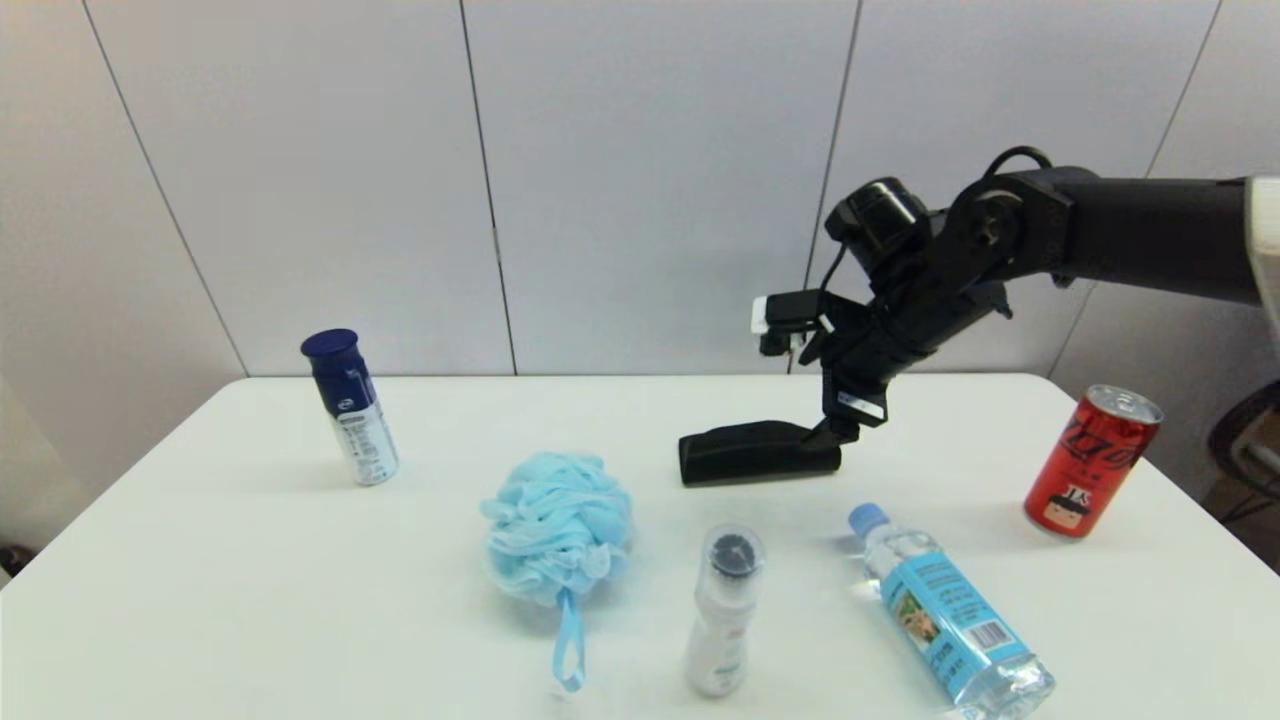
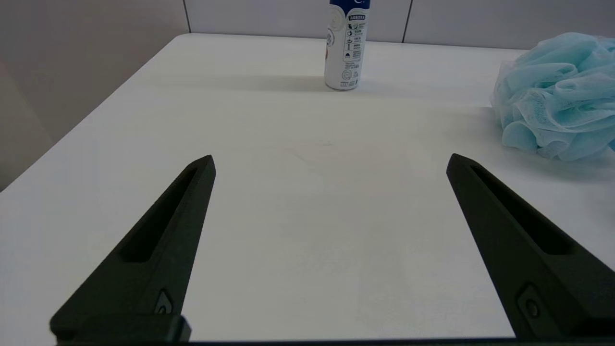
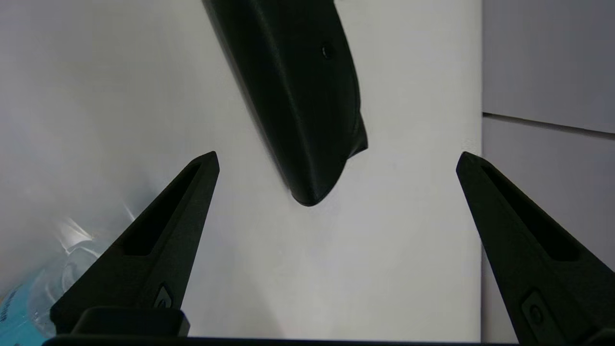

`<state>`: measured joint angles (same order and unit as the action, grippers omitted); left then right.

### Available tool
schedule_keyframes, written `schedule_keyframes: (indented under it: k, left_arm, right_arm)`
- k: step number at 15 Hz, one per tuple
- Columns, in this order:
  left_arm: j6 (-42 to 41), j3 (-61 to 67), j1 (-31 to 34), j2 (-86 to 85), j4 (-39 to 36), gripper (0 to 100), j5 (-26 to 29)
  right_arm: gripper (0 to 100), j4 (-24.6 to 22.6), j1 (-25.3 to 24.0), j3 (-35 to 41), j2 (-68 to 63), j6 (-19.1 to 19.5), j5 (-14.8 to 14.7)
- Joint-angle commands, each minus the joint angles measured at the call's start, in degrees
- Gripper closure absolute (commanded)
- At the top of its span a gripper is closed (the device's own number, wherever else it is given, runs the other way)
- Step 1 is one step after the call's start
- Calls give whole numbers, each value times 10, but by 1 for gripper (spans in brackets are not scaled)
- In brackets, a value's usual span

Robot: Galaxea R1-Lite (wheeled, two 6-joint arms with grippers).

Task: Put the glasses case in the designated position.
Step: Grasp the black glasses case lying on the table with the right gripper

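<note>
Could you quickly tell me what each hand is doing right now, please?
Left hand: open, empty.
Right hand: open, at the glasses case end, not gripping.

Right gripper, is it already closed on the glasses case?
No, in the right wrist view the right gripper is open, its fingers spread wide either side of the end of the glasses case, which lies on the table untouched.

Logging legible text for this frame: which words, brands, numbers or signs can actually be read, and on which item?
None reads with certainty.
Red can: large black lettering and a cartoon face, too blurred to read.
Water bottle: blue label with a barcode, print too small.
Blue-capped spray can: icons and fine print, illegible.
White bottle: faint print, illegible.
Glasses case: no text.
</note>
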<state>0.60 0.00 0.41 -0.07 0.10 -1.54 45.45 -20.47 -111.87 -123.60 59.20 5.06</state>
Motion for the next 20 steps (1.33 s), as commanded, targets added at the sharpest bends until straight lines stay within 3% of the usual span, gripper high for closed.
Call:
schedule_keyframes:
  k: [1, 14, 20]
  left_arm:
    - [0, 0, 0, 1, 0, 0, 0]
    - [0, 0, 0, 1, 0, 0, 0]
    - [0, 0, 0, 1, 0, 0, 0]
  right_arm:
    - [0, 3, -1, 0, -23, 6, -10]
    - [0, -29, -7, 0, -77, -6, -12]
    - [0, -66, -16, 0, -94, -22, -19]
